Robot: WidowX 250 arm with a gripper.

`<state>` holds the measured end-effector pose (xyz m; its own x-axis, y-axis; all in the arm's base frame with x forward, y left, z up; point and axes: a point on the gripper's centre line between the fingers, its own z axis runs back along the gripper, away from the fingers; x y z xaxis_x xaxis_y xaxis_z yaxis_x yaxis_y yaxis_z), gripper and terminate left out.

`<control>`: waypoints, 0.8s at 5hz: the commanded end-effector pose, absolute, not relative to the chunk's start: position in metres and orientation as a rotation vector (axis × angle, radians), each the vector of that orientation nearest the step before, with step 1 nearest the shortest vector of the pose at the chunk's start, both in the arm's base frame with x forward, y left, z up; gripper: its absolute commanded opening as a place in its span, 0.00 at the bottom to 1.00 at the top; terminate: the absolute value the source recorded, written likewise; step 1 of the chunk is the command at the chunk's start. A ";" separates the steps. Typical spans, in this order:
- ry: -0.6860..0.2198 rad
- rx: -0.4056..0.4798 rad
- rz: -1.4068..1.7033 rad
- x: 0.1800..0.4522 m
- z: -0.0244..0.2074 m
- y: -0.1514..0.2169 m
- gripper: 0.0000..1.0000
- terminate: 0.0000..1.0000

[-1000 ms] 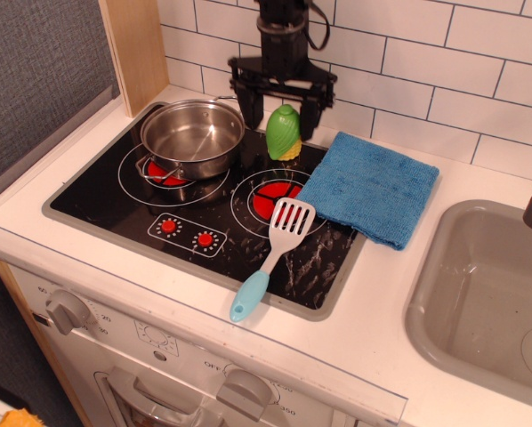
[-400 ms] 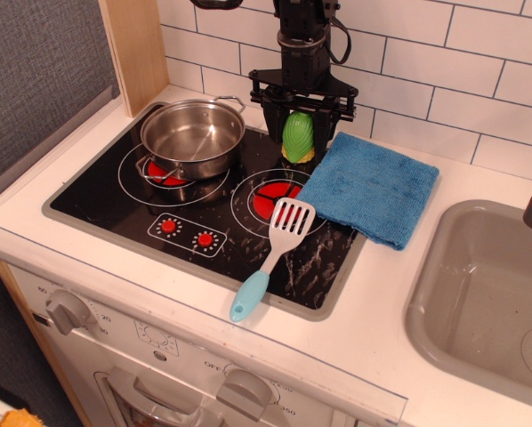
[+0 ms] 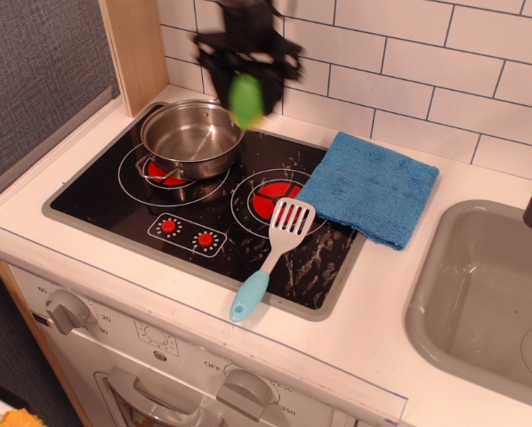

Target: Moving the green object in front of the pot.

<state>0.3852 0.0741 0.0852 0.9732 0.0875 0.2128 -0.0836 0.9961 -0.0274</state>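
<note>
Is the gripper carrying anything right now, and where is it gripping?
Yes: the gripper holds the green object by its upper end, lifted off the stove beside the pot. Motion blur hides the exact contact of the jaws.

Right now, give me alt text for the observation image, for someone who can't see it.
A blurred black gripper holds the green object in the air above the right rim of the pot on a toy stove. A blue cloth and a blue-handled spatula lie to the right, a sink beyond.
</note>
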 end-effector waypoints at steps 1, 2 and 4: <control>-0.281 -0.018 0.121 0.313 0.104 0.127 0.00 0.00; -0.202 0.017 0.174 0.289 0.077 0.155 0.00 0.00; -0.132 0.031 0.227 0.280 0.047 0.184 0.00 0.00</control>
